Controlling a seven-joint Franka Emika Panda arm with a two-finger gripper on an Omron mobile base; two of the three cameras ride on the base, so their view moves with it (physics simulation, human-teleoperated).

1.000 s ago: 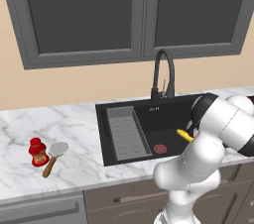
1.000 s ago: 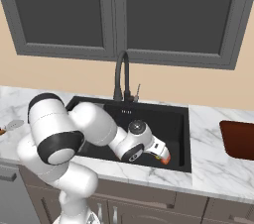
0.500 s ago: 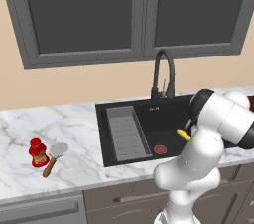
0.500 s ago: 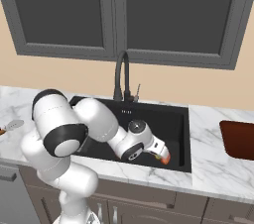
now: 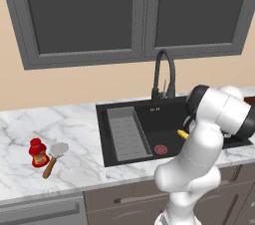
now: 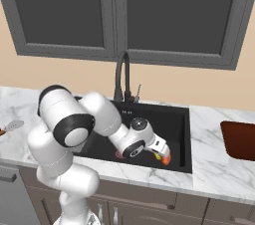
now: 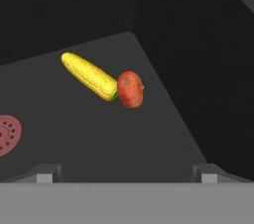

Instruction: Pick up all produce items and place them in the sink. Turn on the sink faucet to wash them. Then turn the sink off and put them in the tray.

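The two produce items lie end to end on the floor of the black sink [image 6: 182,119], near its right wall. They are a yellow corn cob [image 7: 89,76] and a smaller orange-red vegetable [image 7: 130,89] touching its green end. My gripper [image 7: 126,176] hangs above the sink, over them, open, with nothing between its fingers. From the right base view the gripper [image 6: 160,151] appears beside the orange-red vegetable [image 6: 166,160]. A tip of the corn cob [image 5: 182,134] shows past my arm. The black gooseneck sink faucet [image 5: 164,72] stands behind the basin. The reddish-brown tray [image 6: 239,140] lies on the counter to the right.
A round red drain [image 5: 160,149] and a grey ribbed insert [image 5: 127,132] occupy the sink's middle and left. On the marble counter to the left stand a red squat bottle [image 5: 37,152] and a wooden-handled pizza cutter [image 5: 54,157]. Dark cabinets hang overhead.
My arm's upper links have shifted slightly. The gripper is above the sink with its jaws open, and the corn and vegetable have not moved.
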